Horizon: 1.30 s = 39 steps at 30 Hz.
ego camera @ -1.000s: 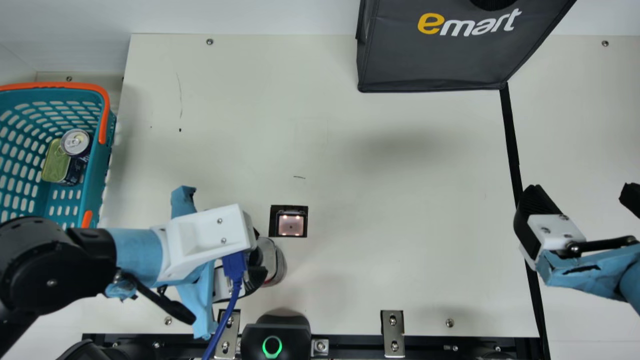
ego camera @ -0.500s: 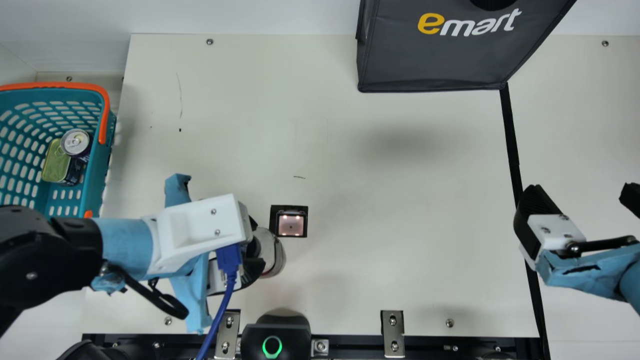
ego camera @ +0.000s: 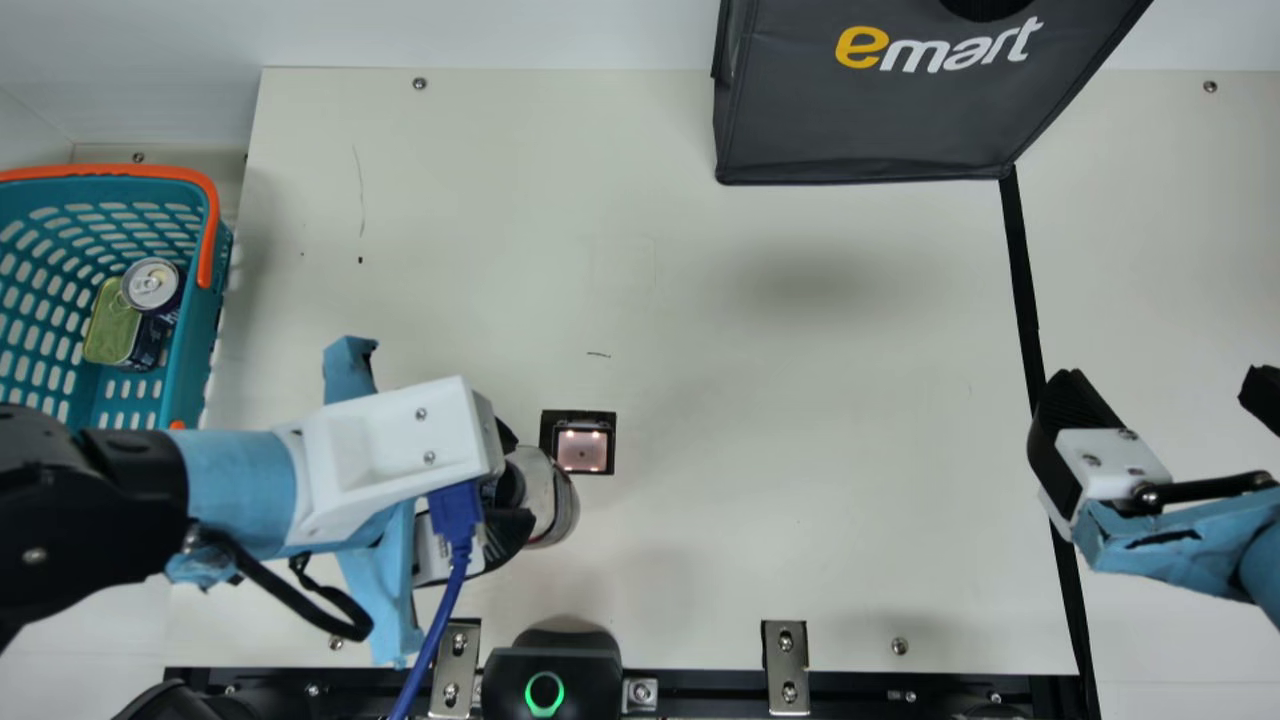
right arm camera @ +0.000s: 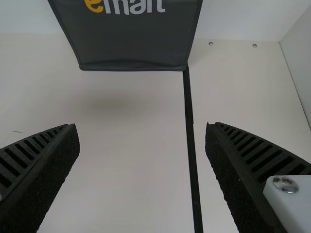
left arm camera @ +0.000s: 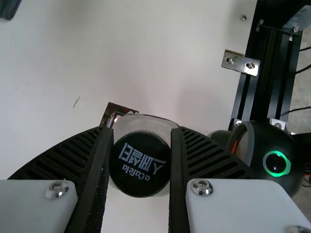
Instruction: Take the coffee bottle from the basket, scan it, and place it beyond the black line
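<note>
Black ribbed fingers of the left claw are closed on the coffee bottle, which is pinched between them near its dark cap and juts toward four o'clock from the claw's white housing in the main view. Scanning is judged to be in hand: the scanner lies close by at one o'clock from the bottle. Next, the barcode should be turned squarely to it, then the bottle carried toward three o'clock, past the black line. The right claw is spread, nothing gripped.

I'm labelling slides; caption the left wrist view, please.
Left gripper clasps the black-capped coffee bottle near the table's scanner window.
</note>
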Tool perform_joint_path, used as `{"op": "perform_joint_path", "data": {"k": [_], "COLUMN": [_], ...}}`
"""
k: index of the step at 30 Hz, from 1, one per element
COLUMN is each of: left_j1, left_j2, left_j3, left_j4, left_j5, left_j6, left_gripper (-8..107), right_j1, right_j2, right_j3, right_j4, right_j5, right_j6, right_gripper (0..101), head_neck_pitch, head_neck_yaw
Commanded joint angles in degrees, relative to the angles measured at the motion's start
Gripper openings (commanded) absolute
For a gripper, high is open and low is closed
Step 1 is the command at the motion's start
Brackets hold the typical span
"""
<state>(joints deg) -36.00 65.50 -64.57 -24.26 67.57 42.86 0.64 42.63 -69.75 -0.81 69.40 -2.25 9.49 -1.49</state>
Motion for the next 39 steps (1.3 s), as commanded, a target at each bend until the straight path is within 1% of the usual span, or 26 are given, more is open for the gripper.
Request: {"op": "perform_joint_path", "data": {"k": [1, 10, 32, 39], "left_j1": [-0.10, -0.40, -5.55, -6.22], "left_j2": [0.23, 3.04, 17.24, 21.36], "left_j3": [0.03, -1.61, -11.40, -13.46], "left_j4": [0.17, 0.63, 3.09, 3.63], "left_j5": [-0.58, -3.63, -11.80, -13.94], "left_j6": [-0.31, -1.58, -4.40, -3.70], "left_gripper": [10, 10, 10, 10], "right_j1": [0.00, 0.00, 0.00, 0.00], "right_j2": [0.00, 0.00, 0.00, 0.00], "right_j3": [0.00, 0.00, 0.00, 0.00], "right_j4": [0.00, 0.00, 0.00, 0.00], "right_j5": [0.00, 0.00, 0.00, 0.05], "right_j6": [0.00, 0.00, 0.00, 0.00], "right_gripper": [91, 91, 91, 91], "head_neck_pitch": [-1.57, -1.57, -1.57, -1.57], "head_neck_yaw": [-0.09, -0.09, -0.09, -0.09]}}
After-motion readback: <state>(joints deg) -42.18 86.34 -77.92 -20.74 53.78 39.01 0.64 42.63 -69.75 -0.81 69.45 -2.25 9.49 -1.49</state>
